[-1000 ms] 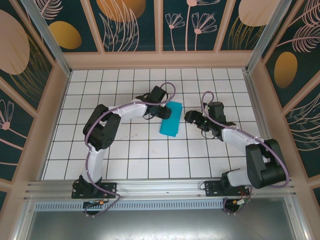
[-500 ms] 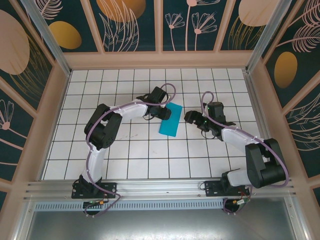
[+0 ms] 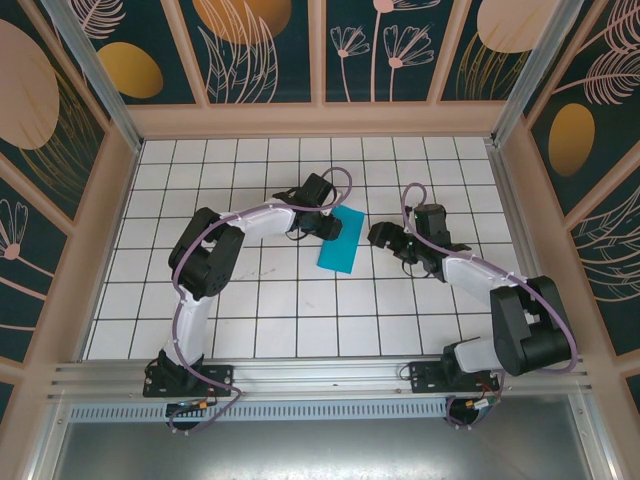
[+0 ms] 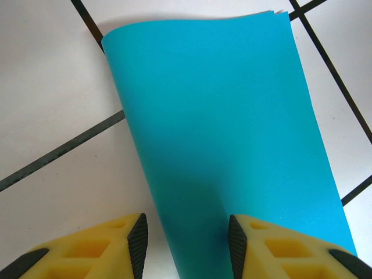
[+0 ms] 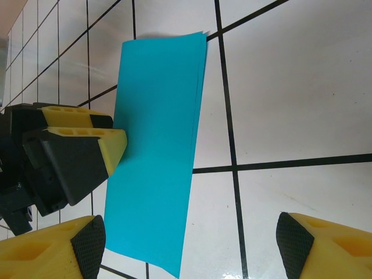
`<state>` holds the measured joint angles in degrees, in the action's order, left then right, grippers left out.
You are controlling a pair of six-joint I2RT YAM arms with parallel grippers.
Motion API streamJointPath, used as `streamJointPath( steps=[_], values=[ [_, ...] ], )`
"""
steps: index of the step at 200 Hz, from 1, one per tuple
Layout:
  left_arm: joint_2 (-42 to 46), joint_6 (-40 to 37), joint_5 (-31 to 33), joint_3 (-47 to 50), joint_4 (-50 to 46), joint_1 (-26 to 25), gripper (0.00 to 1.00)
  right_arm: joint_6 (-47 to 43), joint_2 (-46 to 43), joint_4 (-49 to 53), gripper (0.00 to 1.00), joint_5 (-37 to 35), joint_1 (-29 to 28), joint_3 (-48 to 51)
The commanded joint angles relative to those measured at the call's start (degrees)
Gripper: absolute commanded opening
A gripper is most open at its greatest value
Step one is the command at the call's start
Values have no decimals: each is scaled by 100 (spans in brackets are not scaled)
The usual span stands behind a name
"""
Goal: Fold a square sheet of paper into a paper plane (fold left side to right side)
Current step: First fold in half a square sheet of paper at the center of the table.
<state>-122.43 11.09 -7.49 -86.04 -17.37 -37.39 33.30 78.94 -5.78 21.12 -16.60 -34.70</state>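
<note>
The square sheet of paper [image 3: 340,241] lies on the tiled floor folded in half into a narrow cyan rectangle, its rounded fold along the left edge [image 4: 221,128]. My left gripper [image 3: 324,226] sits low over the paper's upper left part. Its jaws stand open astride the folded edge [image 4: 186,241], with nothing pinched between the pads. My right gripper [image 3: 384,238] hovers just right of the paper, open wide [image 5: 186,244]. In its wrist view the paper [image 5: 157,151] lies flat with loose layered edges on the right, and one left finger [image 5: 107,148] rests at the paper's left edge.
The white tiled floor [image 3: 290,310] is ringed by a wooden frame and patterned walls. Both arm bases sit on the metal rail [image 3: 320,375] at the near edge. Open floor lies in front of and beside the paper.
The left jaws have narrowed slightly over the fold. The right gripper has stayed where it was. The paper lies as before.
</note>
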Motion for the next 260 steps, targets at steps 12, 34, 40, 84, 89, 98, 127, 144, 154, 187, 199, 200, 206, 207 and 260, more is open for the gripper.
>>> streamJointPath(
  steps=[12,34,40,84,89,98,127,144,154,187,199,200,206,207,260],
  values=[
    [-44,-175,-78,24,-118,38,44,-104,87,-11,81,41,-37,11],
    [-53,-191,-78,26,-110,38,44,-96,94,-13,80,41,-47,16],
    [-53,-195,-78,17,-109,38,44,-100,91,-13,80,43,-53,7],
    [-86,-200,-78,8,-109,43,44,-97,125,-15,81,58,-70,0],
    [-83,-203,-80,7,-109,33,44,-96,131,-22,80,54,-67,-3],
    [-97,-212,-78,8,-111,38,44,-96,139,-22,80,55,-67,-2],
    [-123,-228,-102,-7,-100,38,44,-89,145,-29,81,56,-83,-18],
    [-140,-230,-102,-15,-108,36,44,-88,157,-31,81,51,-92,-29],
    [-148,-239,-104,-19,-109,38,45,-87,166,-28,80,52,-94,-28],
    [-153,-217,-104,-31,-94,38,45,-87,192,-21,81,50,-107,-55],
    [-174,-204,-119,-46,-92,38,45,-95,201,-21,80,50,-118,-72],
    [-175,-199,-120,-54,-92,34,45,-95,201,-16,80,50,-117,-72],
    [-184,-189,-122,-62,-93,38,46,-96,208,-11,80,50,-118,-79],
    [-184,-188,-122,-71,-88,38,46,-96,209,-11,81,50,-117,-80],
    [-231,-178,-139,-111,-100,38,47,-104,227,-6,81,41,-138,-107]
  ],
)
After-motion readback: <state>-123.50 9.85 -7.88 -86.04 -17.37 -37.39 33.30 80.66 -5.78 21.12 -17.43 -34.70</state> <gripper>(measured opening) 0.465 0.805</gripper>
